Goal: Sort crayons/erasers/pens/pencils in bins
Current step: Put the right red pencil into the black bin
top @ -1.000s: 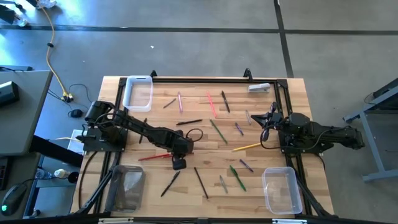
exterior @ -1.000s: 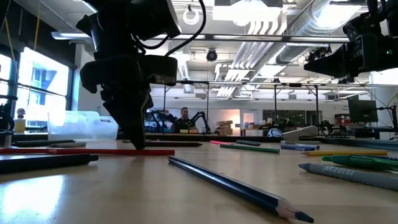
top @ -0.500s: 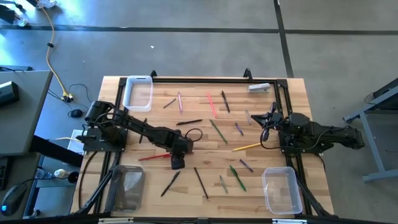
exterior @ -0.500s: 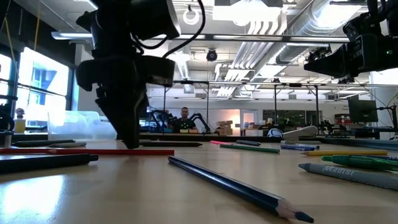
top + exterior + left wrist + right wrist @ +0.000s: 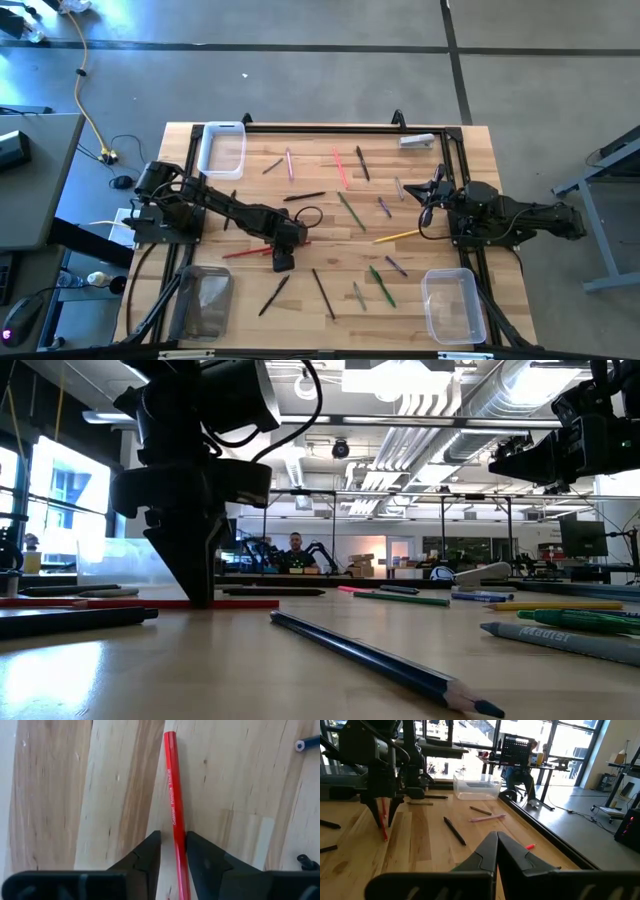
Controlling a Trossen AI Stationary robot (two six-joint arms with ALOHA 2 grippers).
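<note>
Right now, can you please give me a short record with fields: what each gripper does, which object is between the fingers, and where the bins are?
left gripper: down at the table, fingers on both sides of the long red pencil, not visibly clamped
right gripper: shut, empty, waiting at the right side
white-rimmed clear bin: far left corner
grey-tinted clear bin: near left corner
clear plastic bin: near right corner

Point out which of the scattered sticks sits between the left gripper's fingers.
The long red pencil, running between the left gripper fingers; every other stick lies apart from them.
</note>
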